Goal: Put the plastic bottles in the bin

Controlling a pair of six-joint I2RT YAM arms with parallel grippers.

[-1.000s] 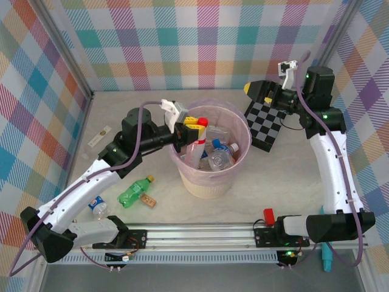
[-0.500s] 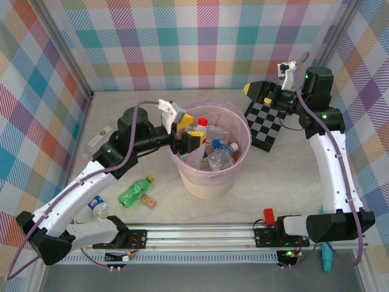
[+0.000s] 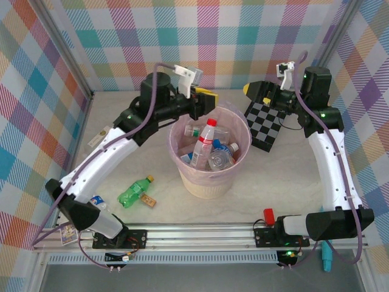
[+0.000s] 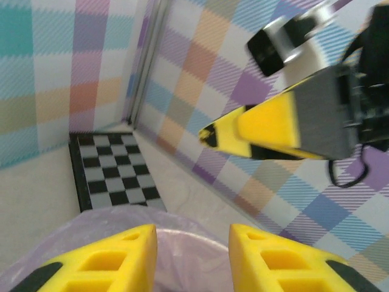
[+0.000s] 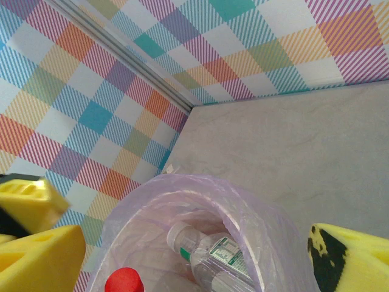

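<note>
Arms raised — left gripper (image 3: 209, 100) over bin (image 3: 206, 182) rim, slightly parted, empty; right gripper (image 3: 250, 91) wide open.

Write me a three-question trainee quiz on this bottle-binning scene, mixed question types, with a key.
1. True or false: the green bottle lies inside the bin.
2. Pick one. The left gripper hangs: A over the bin's far rim; B down beside the green bottle; C deep inside the bin.
3. Short answer: what colour is the cap of the leaning bottle that sticks up highest in the bin?
Key: 1 false, it lies on the table; 2 A; 3 red.
</note>
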